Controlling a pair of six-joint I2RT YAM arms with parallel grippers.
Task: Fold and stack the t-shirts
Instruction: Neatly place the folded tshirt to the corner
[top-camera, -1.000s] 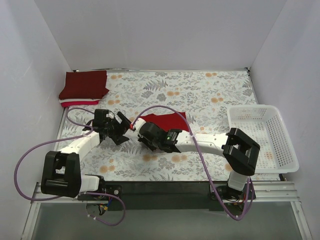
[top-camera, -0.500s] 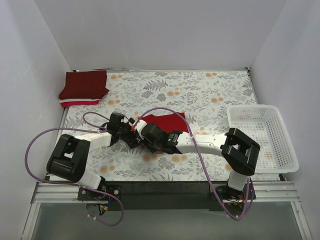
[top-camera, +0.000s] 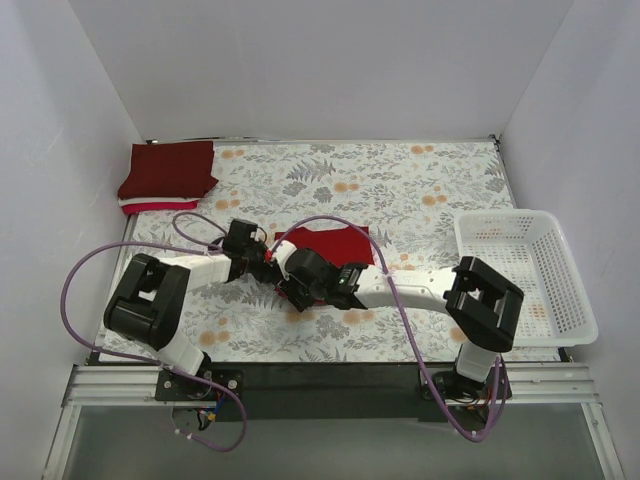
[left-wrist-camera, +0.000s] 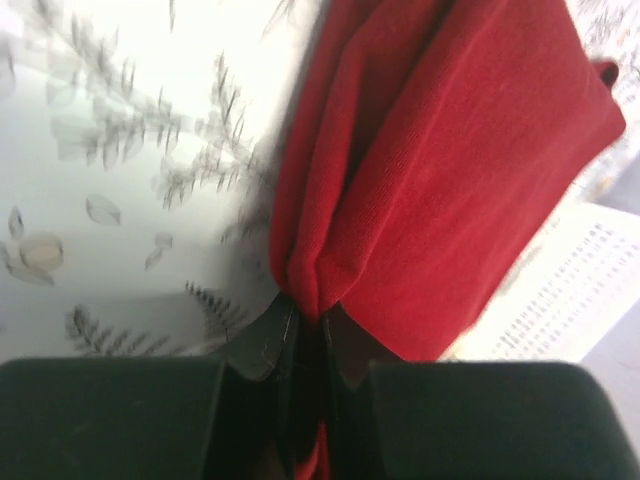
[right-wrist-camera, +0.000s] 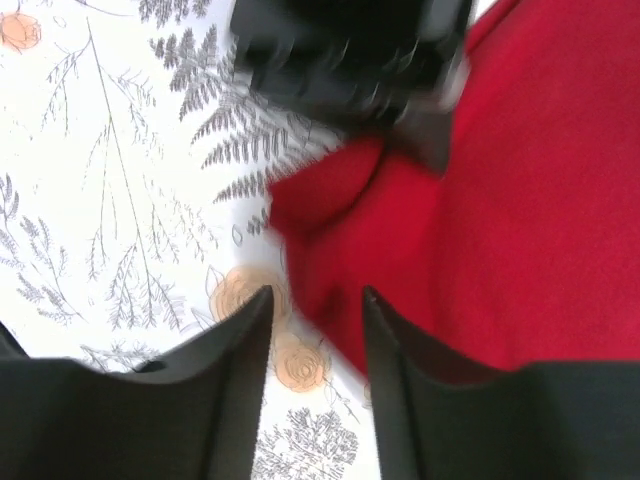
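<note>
Currently gripped: left hand (left-wrist-camera: 308, 318) pressed together, pinching a fold of the bright red soft cloth t-shirt (top-camera: 335, 243); right hand (right-wrist-camera: 315, 305) spread, jaws apart above the shirt's corner.
Location: red shirt at frame centre on the floral-print desk (top-camera: 420, 190), beside both hands.
Risk 1: grip rests on a single pinch; a pull may drag the fold open.
Risk 2: the hands sit almost touching; either swinging could strike the other.
Count, shirts: four. One red; dark maroon folded t-shirt (top-camera: 170, 165), thin white layer (top-camera: 128, 203) and pinkish-red layer (top-camera: 165, 207) stacked upper left.
Count, other: one white plastic lattice basket (top-camera: 505, 218), right side; two hands.
</note>
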